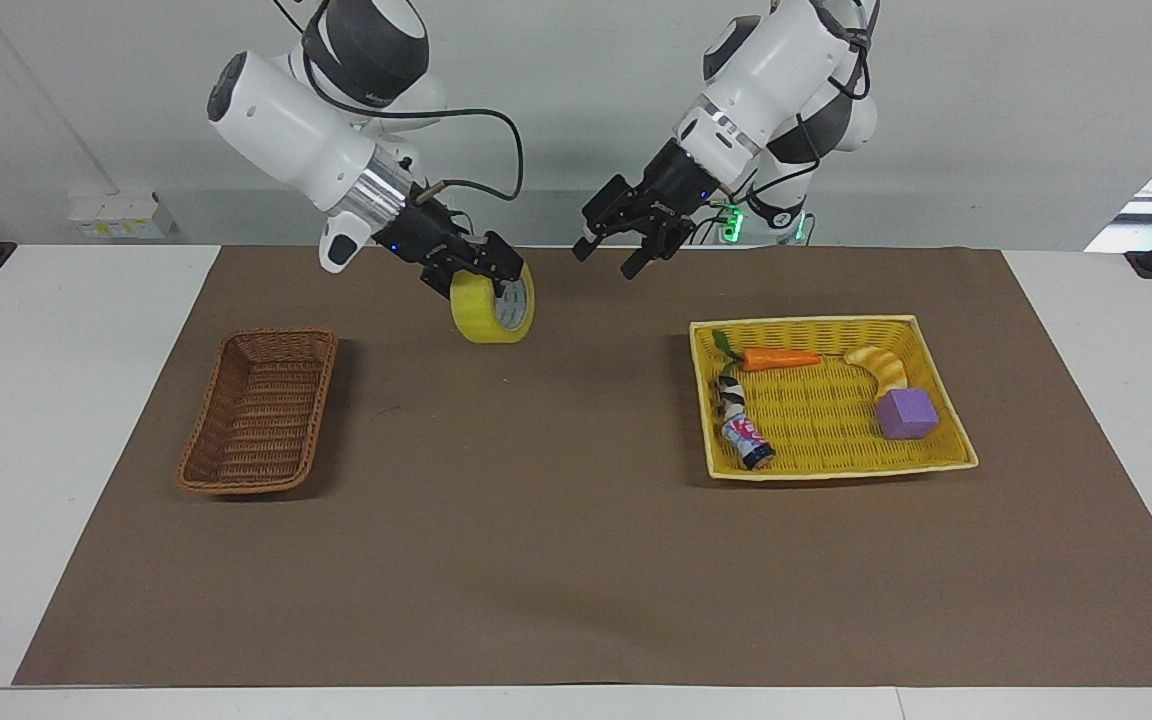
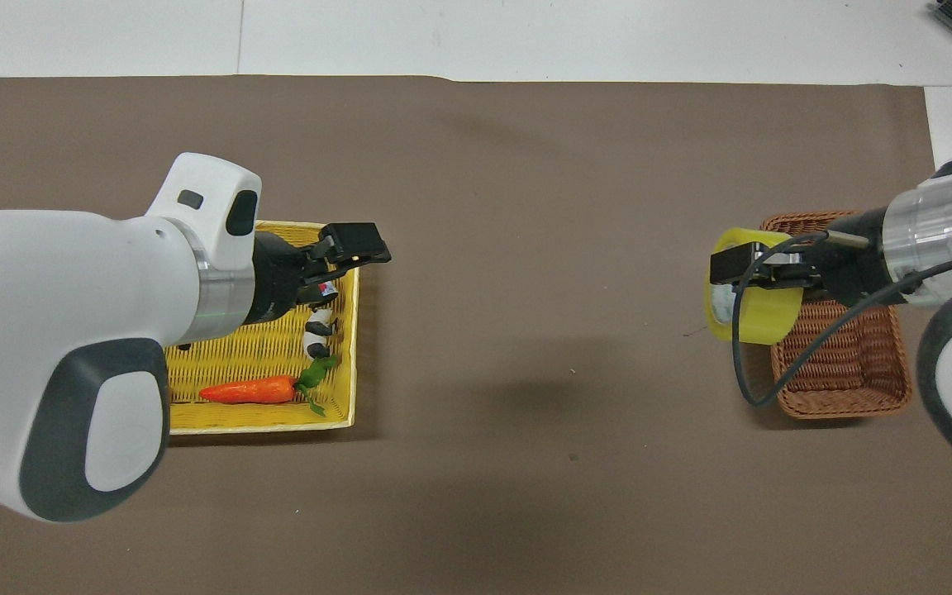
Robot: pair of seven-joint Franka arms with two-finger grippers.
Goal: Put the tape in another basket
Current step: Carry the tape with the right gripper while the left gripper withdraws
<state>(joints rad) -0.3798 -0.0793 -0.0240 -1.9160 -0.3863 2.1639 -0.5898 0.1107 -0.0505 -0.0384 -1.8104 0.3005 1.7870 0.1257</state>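
My right hand (image 1: pixel 491 266) is clamped on the tape (image 1: pixel 492 304), a glossy yellow roll with a white core, raised over the brown mat (image 1: pixel 556 520), not yet over the oblong woven wicker basket (image 1: pixel 260 410). My left hand (image 1: pixel 608 253) hangs with fingers apart, near the flat yellow tray (image 1: pixel 836 466).

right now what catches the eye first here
The yellow tape hangs in the air, clamped in the right gripper over the brown mat. The left gripper is open and holds nothing. The brown basket has nothing in it.
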